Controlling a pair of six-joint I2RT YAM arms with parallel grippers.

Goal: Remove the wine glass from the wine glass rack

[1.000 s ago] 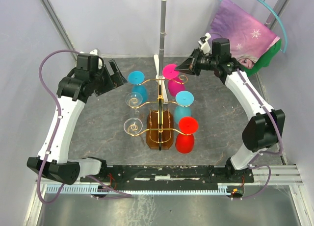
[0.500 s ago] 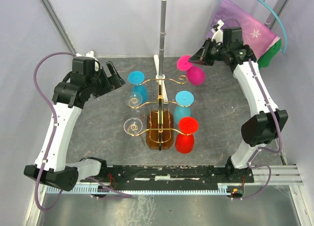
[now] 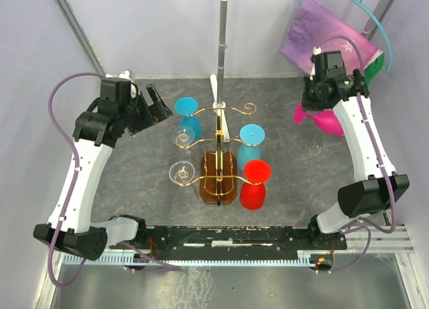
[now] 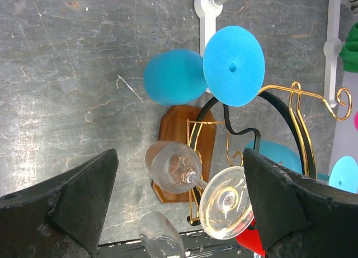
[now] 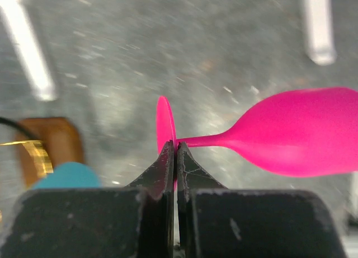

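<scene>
Looked down on a grey mottled tabletop (image 3: 134,188) closed in by pale lilac walls. Found the wine glass rack (image 3: 218,178) at the middle, gold scrolls rising from an amber base, with a grey pole (image 3: 221,47) upright just behind it at 12 o'clock.

Counted five glasses hung foot-up on the scrolls:
- a blue glass (image 3: 188,114) at 11 o'clock
- a clear glass (image 3: 182,136) at 9 o'clock
- a second clear glass (image 3: 179,171) at 8 o'clock
- a light-blue glass (image 3: 251,141) between 2 and 3 o'clock
- a red glass (image 3: 255,185) at 4 o'clock

Spotted the pink wine glass (image 3: 326,121) off the rack and well apart from it, between 2 and 3 o'clock. Saw it held sideways, foot towards the rack and bowl away from it. Caught the right gripper (image 5: 174,151) clenched on the thin stem right beside the foot disc, both fingers pressed almost together. Saw that the bowl was clear of the table.

Saw the left gripper (image 3: 159,104) at 10 o'clock of the rack, fingers spread wide and grasping nothing, near the blue glass but apart from it. Through the left wrist camera, made out the blue glass and two clear glasses framed between those spread fingers.

Noticed a purple cloth (image 3: 322,41) against the far wall at 1 o'clock, behind the right arm.
</scene>
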